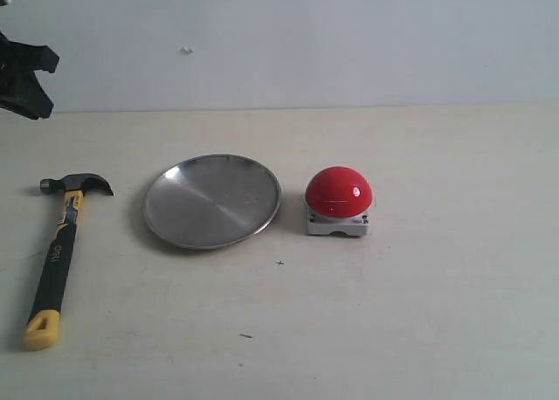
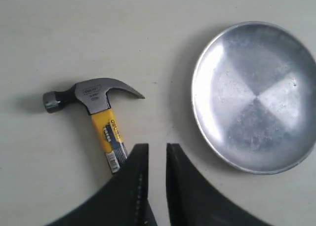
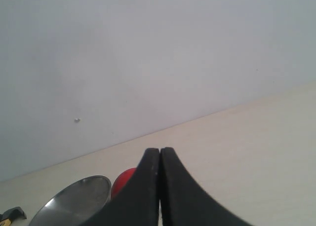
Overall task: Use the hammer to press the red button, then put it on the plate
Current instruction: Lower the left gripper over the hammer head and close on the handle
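The hammer (image 1: 59, 247) lies flat at the table's left, dark head at the far end, yellow end toward the front. My left gripper (image 1: 45, 87) hangs high at the far left, above and behind the hammer. In the left wrist view the hammer's head (image 2: 91, 95) and yellow neck show beyond the left gripper (image 2: 157, 146), which is open by a narrow gap and empty. The silver plate (image 1: 212, 201) (image 2: 256, 95) sits in the middle, with nothing on it. The red button (image 1: 338, 195) stands right of it. My right gripper (image 3: 159, 149) is shut and empty, out of the exterior view.
A plain grey wall (image 1: 306, 42) stands behind the pale table (image 1: 437, 313). In the right wrist view the plate (image 3: 74, 201) and part of the red button (image 3: 123, 180) show low down beside the fingers.
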Robot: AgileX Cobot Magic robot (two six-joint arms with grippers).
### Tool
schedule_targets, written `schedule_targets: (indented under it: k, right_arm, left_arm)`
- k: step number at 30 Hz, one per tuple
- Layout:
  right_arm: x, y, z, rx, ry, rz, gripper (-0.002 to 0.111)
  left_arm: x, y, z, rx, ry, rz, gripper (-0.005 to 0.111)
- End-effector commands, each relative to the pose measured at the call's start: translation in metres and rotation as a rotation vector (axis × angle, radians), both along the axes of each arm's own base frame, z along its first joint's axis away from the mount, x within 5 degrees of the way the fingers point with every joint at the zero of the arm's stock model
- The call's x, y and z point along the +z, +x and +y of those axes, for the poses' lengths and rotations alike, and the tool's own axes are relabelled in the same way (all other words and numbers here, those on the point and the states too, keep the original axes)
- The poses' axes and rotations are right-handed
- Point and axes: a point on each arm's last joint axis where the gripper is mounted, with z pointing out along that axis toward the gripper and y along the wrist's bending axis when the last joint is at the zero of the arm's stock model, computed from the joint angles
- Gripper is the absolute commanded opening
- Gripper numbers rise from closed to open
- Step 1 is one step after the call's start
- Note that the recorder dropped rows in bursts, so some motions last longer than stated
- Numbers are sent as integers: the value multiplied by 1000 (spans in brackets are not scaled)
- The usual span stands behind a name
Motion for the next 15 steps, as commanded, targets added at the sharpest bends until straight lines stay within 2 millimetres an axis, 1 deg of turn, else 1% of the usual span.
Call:
schedule_targets:
  k: [1,5,12,14,15]
  right_arm:
    - [0,0,0,-4,-14,-13,0]
    - [0,0,0,-4,-12,-13,0]
    - [0,0,0,-4,-12,-13,0]
    - [0,0,0,-4,-12,-13,0]
    - [0,0,0,-4,-12,-13,0]
  left_arm:
    - [-1,-2,0,-61,35,4,15]
    - [-8,-10,0,-89,51,82,15]
    - [-7,-5,-9,-37,-61,55,15]
    - [-11,-3,-13,8,-24,78,18]
    - [-14,-3,-15,34,10,91,22]
